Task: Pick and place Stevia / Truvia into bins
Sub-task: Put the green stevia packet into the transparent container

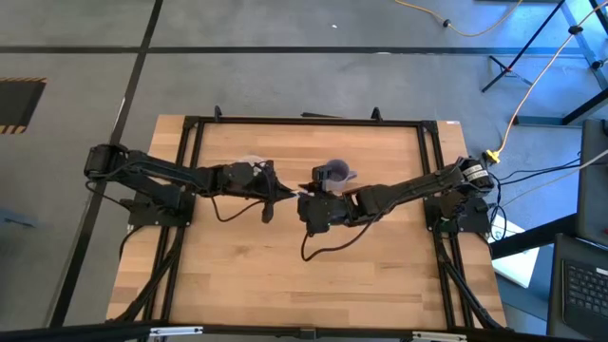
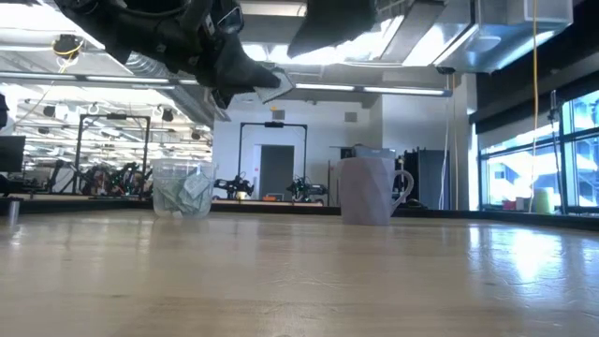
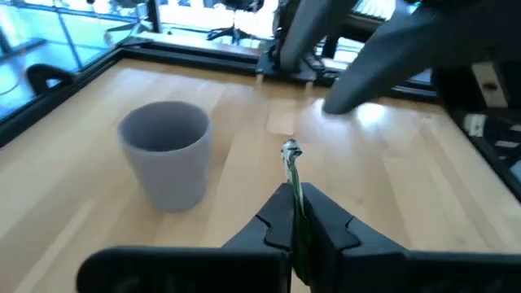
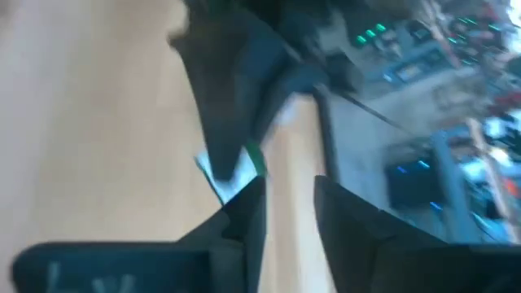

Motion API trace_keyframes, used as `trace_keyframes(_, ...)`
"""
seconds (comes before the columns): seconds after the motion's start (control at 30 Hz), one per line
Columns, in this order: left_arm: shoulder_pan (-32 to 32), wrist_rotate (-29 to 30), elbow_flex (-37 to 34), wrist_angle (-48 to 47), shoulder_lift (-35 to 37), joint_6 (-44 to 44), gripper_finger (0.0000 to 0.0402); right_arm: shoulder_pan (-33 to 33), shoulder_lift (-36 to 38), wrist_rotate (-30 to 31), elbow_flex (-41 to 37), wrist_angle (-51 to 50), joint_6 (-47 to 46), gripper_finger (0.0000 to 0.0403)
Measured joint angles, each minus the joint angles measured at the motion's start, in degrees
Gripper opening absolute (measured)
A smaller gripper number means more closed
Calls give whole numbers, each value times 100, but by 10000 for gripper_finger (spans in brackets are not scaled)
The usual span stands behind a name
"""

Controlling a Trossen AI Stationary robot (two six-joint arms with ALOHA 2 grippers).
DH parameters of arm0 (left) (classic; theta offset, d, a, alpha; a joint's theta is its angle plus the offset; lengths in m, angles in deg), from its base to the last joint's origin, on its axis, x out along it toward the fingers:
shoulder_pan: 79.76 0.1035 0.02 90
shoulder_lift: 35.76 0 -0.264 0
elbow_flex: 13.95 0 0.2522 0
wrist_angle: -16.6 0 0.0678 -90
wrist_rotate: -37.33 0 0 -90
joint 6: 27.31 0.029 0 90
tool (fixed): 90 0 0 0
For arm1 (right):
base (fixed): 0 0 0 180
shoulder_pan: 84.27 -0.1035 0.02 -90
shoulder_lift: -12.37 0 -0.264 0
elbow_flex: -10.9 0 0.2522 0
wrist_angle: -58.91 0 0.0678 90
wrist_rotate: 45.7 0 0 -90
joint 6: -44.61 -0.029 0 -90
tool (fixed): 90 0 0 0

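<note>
Clear cup (image 2: 182, 188) stands left of mug (image 2: 372, 190) on table (image 2: 299, 281).

Nothing readable anywhere here, honestly: no labels, brands or numbers show on the packet (image 3: 291, 167) (edge-on anyway) or the mug (image 3: 168, 152).

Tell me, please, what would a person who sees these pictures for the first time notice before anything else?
First, the two dark arms meeting above the middle of the table, where the left gripper has its jaws shut on a green and white packet, with the right gripper close by, jaws apart. Next, the two cups standing behind them: a clear plastic cup already holding packets, and a purple-grey mug beside it.
</note>
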Motion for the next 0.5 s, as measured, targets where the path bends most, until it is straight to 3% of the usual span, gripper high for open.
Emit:
trace_keyframes(0.07, 54, 88, 0, -231, 95, -4, 7, -42, 44, 288, 0, -210, -230, 124)
trace_keyframes(0.2, 214, 144, -2, -813, 440, -62, 6, -74, 366, 218, -142, -627, -746, 141)
trace_keyframes(0.5, 480, 211, 0, -1669, 1523, -105, 9, -63, 1571, -76, -1759, -133, -1351, 140)
